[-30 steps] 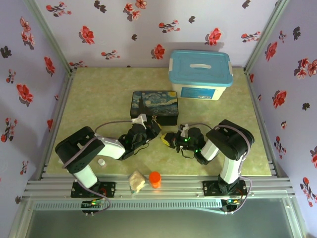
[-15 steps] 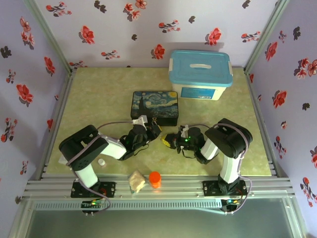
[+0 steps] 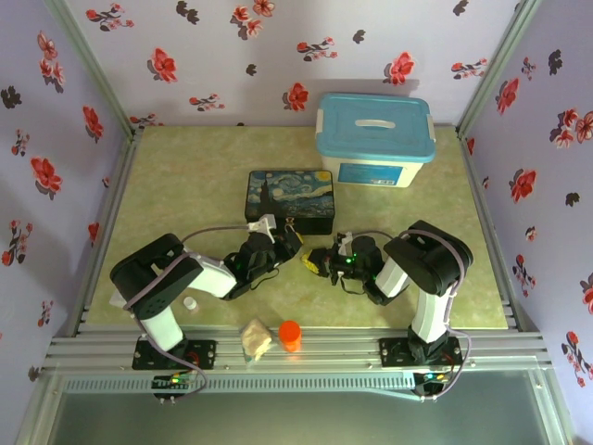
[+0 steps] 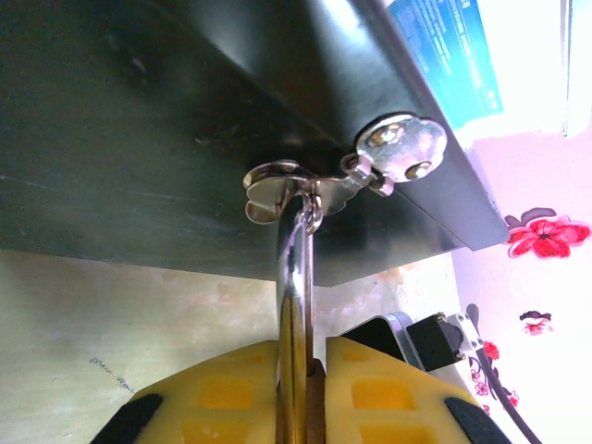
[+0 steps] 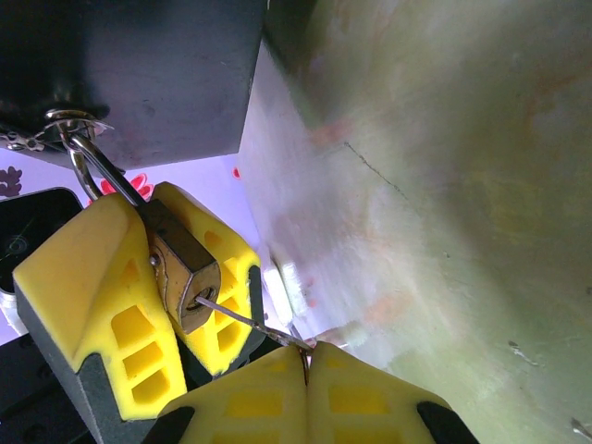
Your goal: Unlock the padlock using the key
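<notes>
The brass padlock (image 5: 185, 270) sits between the yellow fingers (image 5: 83, 277) of my left gripper (image 3: 283, 243), which is shut on it. Its silver shackle (image 4: 294, 268) runs up through the metal clasp (image 4: 277, 180) on the front of the painted tin (image 3: 289, 195). In the left wrist view, my left gripper (image 4: 301, 356) pinches the shackle's base. My right gripper (image 5: 307, 356) is shut on the thin dark key (image 5: 245, 319). The key's tip is in the keyhole at the padlock's bottom face. Seen from above, my right gripper (image 3: 315, 262) meets the left one just in front of the tin.
A blue-lidded plastic box (image 3: 375, 139) stands behind the tin at the back right. Near the front edge lie a small white cap (image 3: 190, 302), a crumpled pale piece (image 3: 255, 338) and an orange cap (image 3: 290, 334). Floral walls close in three sides.
The left arm's elbow has shifted slightly to the right. Both grippers stay together in front of the tin, still shut.
</notes>
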